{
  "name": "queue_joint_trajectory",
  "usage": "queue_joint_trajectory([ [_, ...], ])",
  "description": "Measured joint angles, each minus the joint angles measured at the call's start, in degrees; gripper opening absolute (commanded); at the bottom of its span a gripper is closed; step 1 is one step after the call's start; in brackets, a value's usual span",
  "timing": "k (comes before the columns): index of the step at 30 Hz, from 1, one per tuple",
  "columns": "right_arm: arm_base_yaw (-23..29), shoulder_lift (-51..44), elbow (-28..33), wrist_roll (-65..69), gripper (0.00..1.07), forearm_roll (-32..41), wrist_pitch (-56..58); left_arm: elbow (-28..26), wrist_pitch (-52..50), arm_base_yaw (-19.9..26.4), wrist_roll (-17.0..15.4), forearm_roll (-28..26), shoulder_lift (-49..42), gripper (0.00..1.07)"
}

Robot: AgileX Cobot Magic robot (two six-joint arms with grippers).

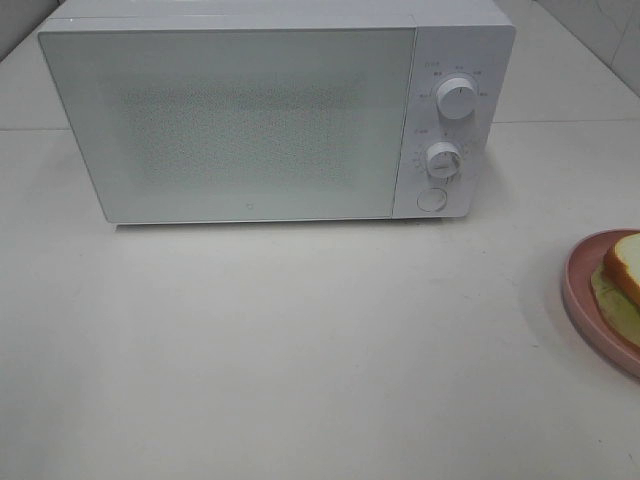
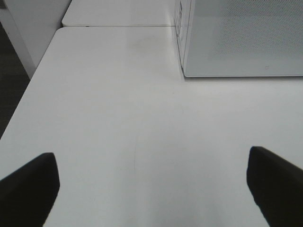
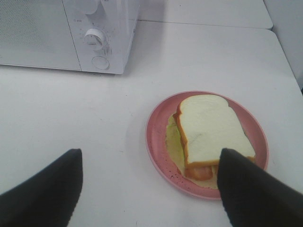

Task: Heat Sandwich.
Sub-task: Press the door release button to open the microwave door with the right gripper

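Your sandwich [image 3: 213, 130] sits by the right edge of the worktop [image 1: 300, 350], just ahead of your right jaws, both pairs wide and empty.

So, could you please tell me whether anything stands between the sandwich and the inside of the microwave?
Yes: the microwave door is shut, closing off the inside. The sandwich sits on its pink plate, with only bare table between.
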Motion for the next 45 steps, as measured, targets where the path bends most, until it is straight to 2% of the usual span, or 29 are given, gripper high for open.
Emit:
queue_joint_trajectory([
  [19, 0.0, 13.52, 0.0, 0.0, 0.76, 0.0, -12.38, 0.0, 0.0, 0.0, 0.0, 0.0, 0.0, 1.01],
  [45, 0.0, 35.12, 0.0, 0.0, 0.76, 0.0, -35.12, 0.0, 0.0, 0.0, 0.0, 0.0, 0.0, 1.01],
])
